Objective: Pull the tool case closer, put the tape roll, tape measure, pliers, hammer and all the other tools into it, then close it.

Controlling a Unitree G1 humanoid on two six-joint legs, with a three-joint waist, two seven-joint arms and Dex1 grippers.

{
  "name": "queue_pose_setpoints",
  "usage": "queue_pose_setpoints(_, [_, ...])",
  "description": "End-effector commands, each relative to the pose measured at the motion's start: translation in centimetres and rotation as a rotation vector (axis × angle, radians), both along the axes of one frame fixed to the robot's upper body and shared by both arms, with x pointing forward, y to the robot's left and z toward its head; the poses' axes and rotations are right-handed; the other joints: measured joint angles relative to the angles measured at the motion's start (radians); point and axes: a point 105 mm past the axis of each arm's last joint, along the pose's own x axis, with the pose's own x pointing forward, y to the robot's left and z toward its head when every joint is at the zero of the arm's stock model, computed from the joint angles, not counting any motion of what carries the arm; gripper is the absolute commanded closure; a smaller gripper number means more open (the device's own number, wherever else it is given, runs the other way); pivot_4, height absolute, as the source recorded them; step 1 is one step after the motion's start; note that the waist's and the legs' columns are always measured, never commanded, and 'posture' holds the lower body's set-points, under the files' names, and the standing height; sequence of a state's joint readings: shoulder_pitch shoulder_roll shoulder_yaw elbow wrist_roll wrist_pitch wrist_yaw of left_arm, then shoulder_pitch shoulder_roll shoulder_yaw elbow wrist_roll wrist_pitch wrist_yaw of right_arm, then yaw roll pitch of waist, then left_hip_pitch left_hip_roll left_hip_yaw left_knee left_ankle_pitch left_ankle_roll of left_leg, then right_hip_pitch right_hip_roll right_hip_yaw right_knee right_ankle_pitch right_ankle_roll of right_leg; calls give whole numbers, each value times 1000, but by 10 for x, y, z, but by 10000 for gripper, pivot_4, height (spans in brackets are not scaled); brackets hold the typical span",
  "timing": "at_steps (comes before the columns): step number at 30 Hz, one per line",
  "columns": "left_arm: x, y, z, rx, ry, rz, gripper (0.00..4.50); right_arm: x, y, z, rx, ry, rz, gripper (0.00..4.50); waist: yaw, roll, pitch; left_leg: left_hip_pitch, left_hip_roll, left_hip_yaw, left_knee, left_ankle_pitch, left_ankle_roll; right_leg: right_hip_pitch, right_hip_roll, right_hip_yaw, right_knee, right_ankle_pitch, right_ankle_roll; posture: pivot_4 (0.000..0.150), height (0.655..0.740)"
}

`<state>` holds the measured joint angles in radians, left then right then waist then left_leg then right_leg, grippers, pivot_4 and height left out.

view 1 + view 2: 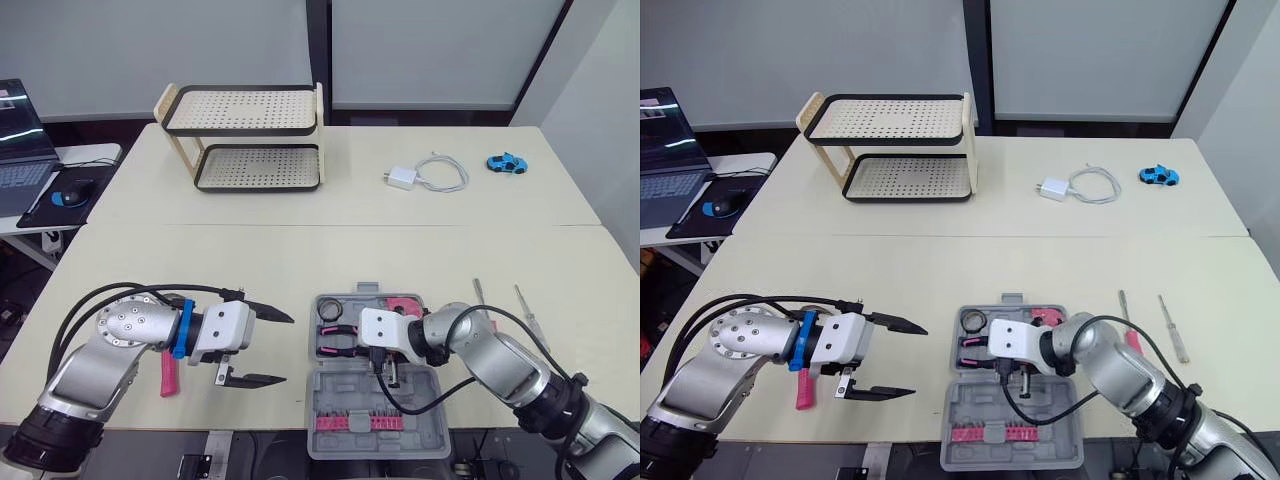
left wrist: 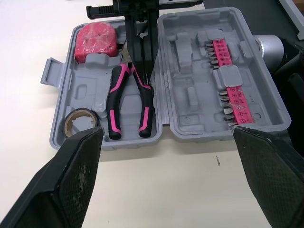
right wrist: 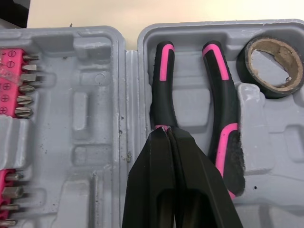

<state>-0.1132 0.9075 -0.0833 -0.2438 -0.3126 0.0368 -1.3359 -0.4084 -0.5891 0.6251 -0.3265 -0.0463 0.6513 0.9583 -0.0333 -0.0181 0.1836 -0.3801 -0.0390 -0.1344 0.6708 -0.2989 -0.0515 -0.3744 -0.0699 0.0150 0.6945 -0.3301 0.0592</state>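
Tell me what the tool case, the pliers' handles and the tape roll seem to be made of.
Tool case: grey moulded plastic with a matte finish, judging by its shaped recesses and scuff marks. Pliers: the handles look like black-and-pink rubbery grip sleeves with a slight sheen. Tape roll: black tape, probably vinyl, wound on a brown core that looks like cardboard.

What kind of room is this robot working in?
Probably an office or lab: pale work tables, a laptop and mouse off to the side, and a charger with its cable.
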Motion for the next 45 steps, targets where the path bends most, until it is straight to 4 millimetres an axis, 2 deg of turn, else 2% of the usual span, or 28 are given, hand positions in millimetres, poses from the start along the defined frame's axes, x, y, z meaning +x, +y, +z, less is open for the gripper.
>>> queue_pose_setpoints(1, [2, 2, 8, -18, -29, 23, 0, 1, 8, 33, 148, -61, 21, 44397, 0, 0, 0, 0, 0, 0, 0, 0, 0, 0, 0, 0, 0, 0, 0, 1500, 7400])
queue_pose_setpoints(5, [6, 11, 11, -34, -35, 87, 0, 0, 1, 63, 246, -120, 7, 44397, 0, 0, 0, 0, 0, 0, 0, 0, 0, 0, 0, 0, 0, 0, 0, 1500, 7400])
queue_pose_setpoints(9, [12, 25, 13, -74, -25, 211, 0, 1, -25, 86, 280, -223, -54, 44397, 1, 0, 0, 0, 1, -1, 0, -1, 1, 0, -1, 0, 0, 0, 0, 1500, 7400])
queue_pose_setpoints(12, [7, 33, 9, -80, -19, 240, 0, 0, -51, 90, 261, -272, -109, 44397, 2, 0, 0, 0, 1, 0, 0, -1, 1, 1, -1, 0, -1, 0, 0, 1500, 7400])
queue_pose_setpoints(16, [3, 48, -1, -34, 9, 297, 0, -13, -94, 89, 178, -271, -166, 44397, 5, 0, 0, 0, 0, 0, -1, -1, 1, 1, -1, 0, -2, 0, 0, 1500, 7400])
queue_pose_setpoints(19, [1, 57, -9, 0, 30, 313, 0, -22, -128, 84, 69, -262, -192, 44397, 5, 0, 0, 0, 0, 0, -1, -1, 2, 2, -1, 0, -2, 0, 0, 1500, 7400])
queue_pose_setpoints(21, [-4, 55, -15, -6, 62, 289, 0, -30, -147, 79, 16, -245, -201, 44397, 5, 0, 0, 1, 0, 1, -1, -1, 2, 2, -1, 0, -2, 0, 0, 1500, 7400])
queue_pose_setpoints(22, [-7, 54, -19, -3, 84, 270, 4083, -35, -152, 76, 6, -238, -194, 45000, 5, 0, 0, 1, 0, 1, -1, -1, 2, 3, -1, 0, -2, 0, 0, 1500, 7400])
queue_pose_setpoints(25, [-13, 54, -30, 17, 114, 240, 11645, -43, -158, 72, 6, -235, -175, 45000, 2, 0, 0, 2, 1, 2, -1, -1, 2, 4, -1, 1, -3, 0, 0, 1500, 7400])
queue_pose_setpoints(29, [-14, 47, -48, 34, 121, 230, 25122, -45, -164, 62, -11, -241, -186, 45000, 2, 1, 0, 5, 0, 3, -3, -1, 2, 6, -1, 1, -3, 0, 0, 1500, 7400])
queue_pose_setpoints(35, [-9, 15, -67, 39, 130, 187, 44879, -45, -163, 34, -95, -180, -225, 45000, 4, 1, -1, 6, 0, 3, -3, -1, 2, 7, -1, 1, -4, 0, 0, 1500, 7400])
queue_pose_setpoints(42, [6, -18, -79, 37, 99, 171, 44879, -40, -148, 15, -94, -140, -228, 45000, 3, 1, -1, 6, 0, 3, -3, -1, 2, 6, 0, 1, -3, 0, 0, 1500, 7400])
queue_pose_setpoints(45, [8, -21, -83, 49, 94, 172, 44879, -39, -144, 8, -88, -125, -223, 45000, 2, 1, -1, 6, 0, 3, -3, -1, 2, 6, -1, 1, -3, 0, 0, 1500, 7400])
